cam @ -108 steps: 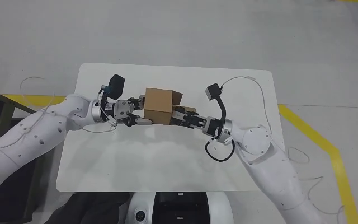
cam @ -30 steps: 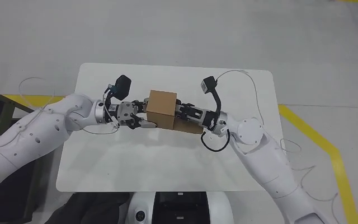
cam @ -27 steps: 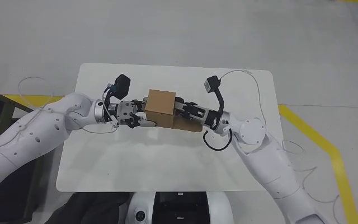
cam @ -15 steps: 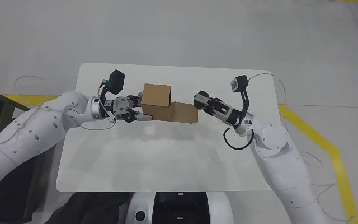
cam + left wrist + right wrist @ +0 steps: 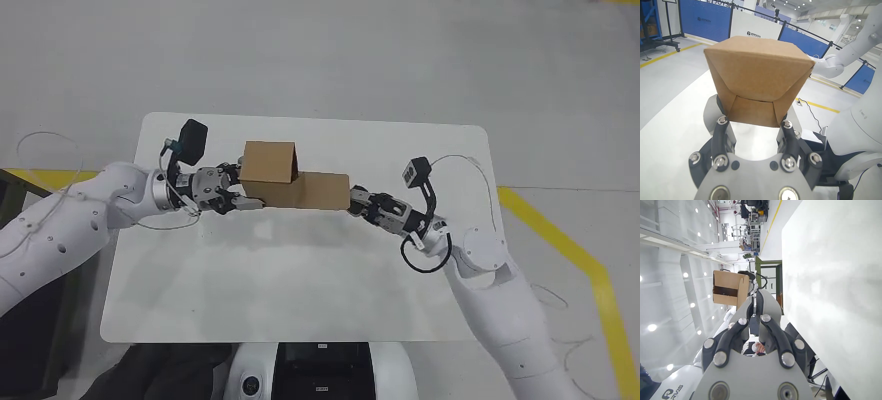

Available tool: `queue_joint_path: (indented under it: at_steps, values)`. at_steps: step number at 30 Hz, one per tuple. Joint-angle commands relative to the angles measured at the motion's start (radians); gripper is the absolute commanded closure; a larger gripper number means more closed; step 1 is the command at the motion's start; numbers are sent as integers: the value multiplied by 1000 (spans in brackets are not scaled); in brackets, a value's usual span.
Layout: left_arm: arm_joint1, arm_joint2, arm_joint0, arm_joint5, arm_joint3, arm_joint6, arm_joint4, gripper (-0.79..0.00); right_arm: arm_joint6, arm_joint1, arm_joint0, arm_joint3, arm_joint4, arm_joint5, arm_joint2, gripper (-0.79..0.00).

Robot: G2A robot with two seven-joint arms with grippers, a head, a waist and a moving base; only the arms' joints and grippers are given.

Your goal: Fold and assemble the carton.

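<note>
Step in hand, as a judgement: closing the carton's ends. The left gripper (image 5: 243, 196) is holding the carton (image 5: 272, 162) by its left end, its fingers (image 5: 710, 115) pinching the folded panels there from both sides. The carton is lying lengthwise, left to right, over the far-middle of the table (image 5: 300, 300), and it is looking lifted off the surface. Its left end is looking folded in. Its right end is gaping open toward the right gripper (image 5: 357, 197).

The right gripper is sitting just beside that open end, fingers drawn narrow with nothing seen between them. I cannot tell whether it is touching the board.

The next move is likely calling for the right gripper to push the open-end flaps inward one by one while the left is bracing the carton. The left's pinch is covering only a small patch of board, so a hard push is risking twisting the carton out of the grip.

Contents: in the right wrist view the opening is showing only a dark interior. No item is showing inside, and the deep part is hidden.
</note>
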Motion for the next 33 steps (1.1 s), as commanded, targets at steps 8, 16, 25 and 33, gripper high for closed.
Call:
queue_joint_path:
  at_steps: [8,16,25,33]
  values:
    - [-6,0,11,0,13,71,108,-308,82,-12,37,69,105,-62,-44,-68]
    - [-22,0,49,0,52,185,224,-274,108,-9,32,85,128,-63,-39,-46]
    - [-42,-1,56,0,96,253,287,-246,116,-12,34,83,132,-65,-65,-154]
    - [-63,-7,63,0,119,216,297,-265,111,-12,35,69,115,-74,-71,-132]
